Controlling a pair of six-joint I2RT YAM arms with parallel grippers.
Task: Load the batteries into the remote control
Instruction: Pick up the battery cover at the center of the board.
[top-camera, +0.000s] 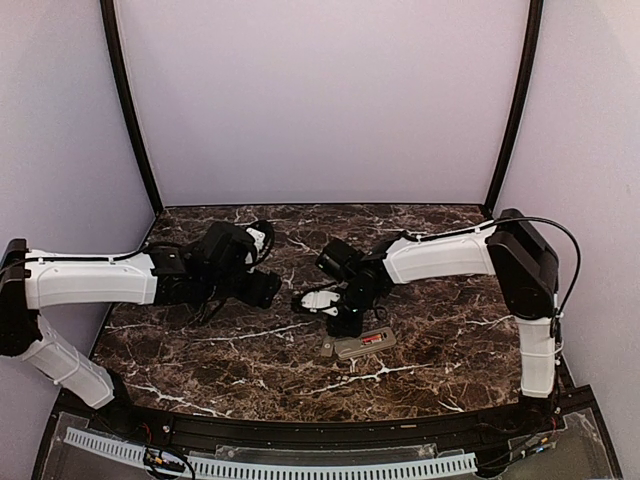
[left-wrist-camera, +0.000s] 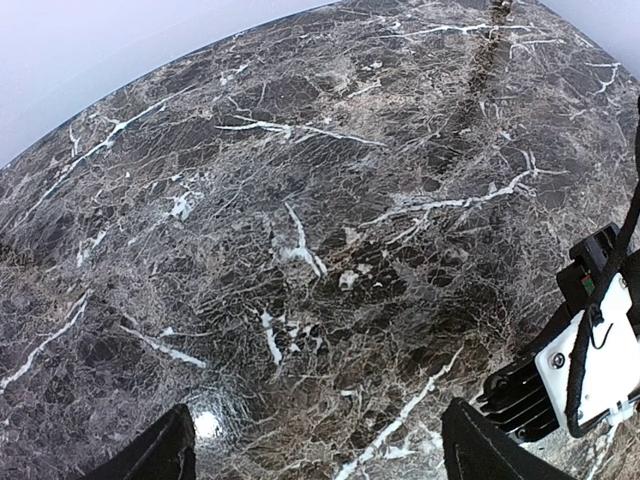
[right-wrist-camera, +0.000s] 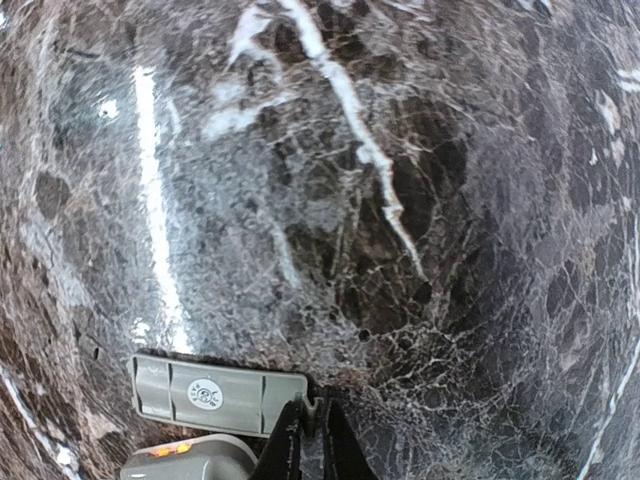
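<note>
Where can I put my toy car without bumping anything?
Bare table runs along the back wall behind both arms, and at the near left, in front of the left arm. The near right, between the remote control and the right arm base, is free too. The middle is crowded: right pincer, remote, small grey cover.

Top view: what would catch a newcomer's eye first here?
The dark table, marbled with white veins, fills the scene. The white-and-black left arm and right arm reach toward its middle. Just nearer than the right gripper lies a grey remote with a red battery in it.
</note>
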